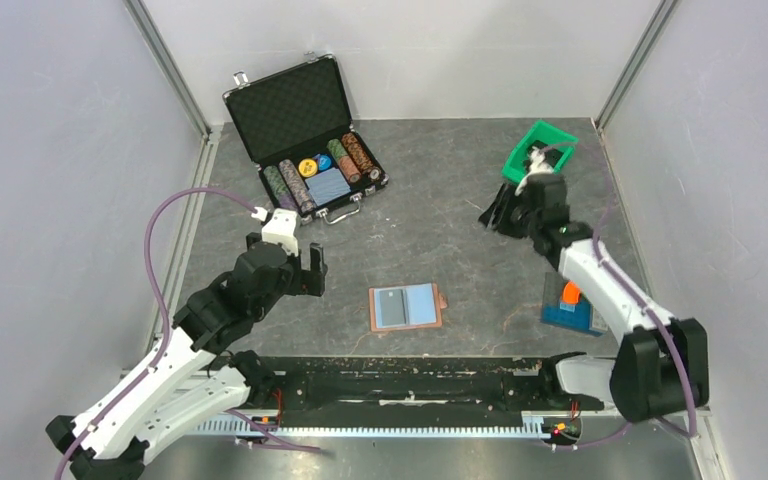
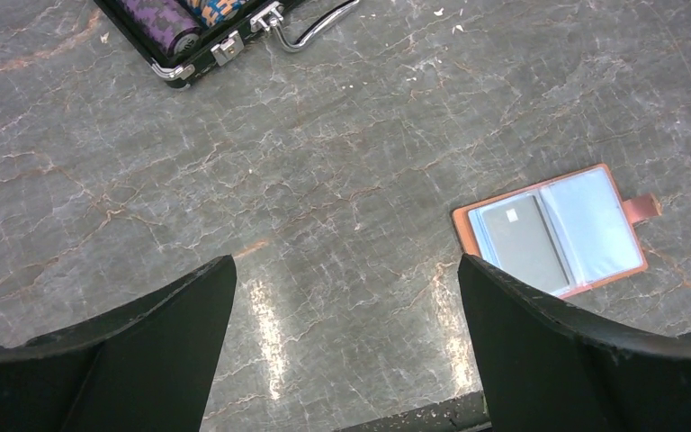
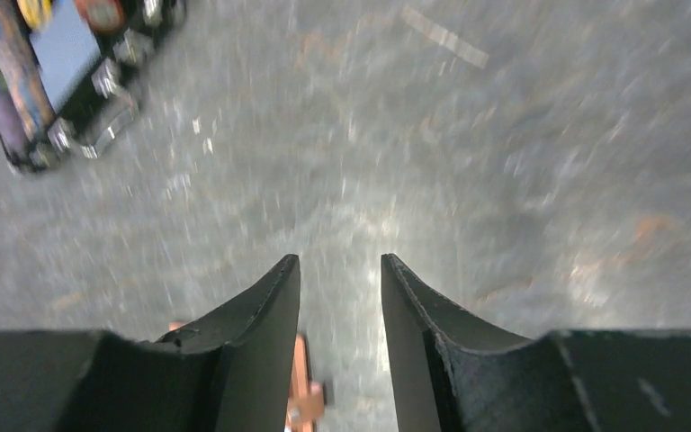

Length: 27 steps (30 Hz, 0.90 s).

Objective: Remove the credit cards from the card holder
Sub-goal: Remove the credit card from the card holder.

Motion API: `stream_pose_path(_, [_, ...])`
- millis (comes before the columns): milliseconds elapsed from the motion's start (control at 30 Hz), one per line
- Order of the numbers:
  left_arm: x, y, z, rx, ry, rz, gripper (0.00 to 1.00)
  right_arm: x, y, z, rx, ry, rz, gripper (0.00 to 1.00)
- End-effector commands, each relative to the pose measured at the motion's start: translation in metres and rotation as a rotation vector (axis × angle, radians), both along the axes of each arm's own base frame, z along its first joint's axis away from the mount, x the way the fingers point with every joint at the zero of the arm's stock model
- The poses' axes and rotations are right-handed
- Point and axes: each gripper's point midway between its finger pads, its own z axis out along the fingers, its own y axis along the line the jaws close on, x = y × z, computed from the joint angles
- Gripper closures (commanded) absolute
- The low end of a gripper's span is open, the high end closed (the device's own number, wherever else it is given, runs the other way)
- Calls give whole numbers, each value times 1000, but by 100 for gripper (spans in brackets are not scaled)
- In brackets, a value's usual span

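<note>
Now | thin grey credit card [image 2: 524, 243] in brown bifold card holder [image 2: 558, 232] | likely stiff, slick: pinch edge | left gripper [image 2: 346, 270] spread, right gripper [image 3: 340, 265] barely parted

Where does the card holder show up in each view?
Top external: card holder lies open just below centre.
Left wrist: right of centre.
Right wrist: only a brown sliver at the bottom edge, probably it.
Shared landmark: poker chip case, upper left in all three.

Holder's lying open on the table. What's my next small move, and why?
Probably bring the right gripper toward the card holder: it is opening, empty and already on the move, and a grey card sits in the holder's left pocket.
</note>
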Motion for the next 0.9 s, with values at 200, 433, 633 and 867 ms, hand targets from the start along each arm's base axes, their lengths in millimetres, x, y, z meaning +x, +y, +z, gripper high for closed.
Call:
stream_pose_path(200, [0, 8, -6, 4, 12, 51, 0, -109, 116, -31, -76, -26, 227, 49])
stream_pose_path(433, [0, 27, 7, -2, -50, 135, 0, -144, 179, -49, -243, -20, 352, 37])
stream_pose_path(633, [-6, 41, 21, -45, -117, 175, 0, -162, 222, -56, -280, -27, 434, 25])
stream_pose_path(867, [-10, 51, 32, -85, -172, 210, 0, -170, 230, -85, -407, -13, 428, 19])
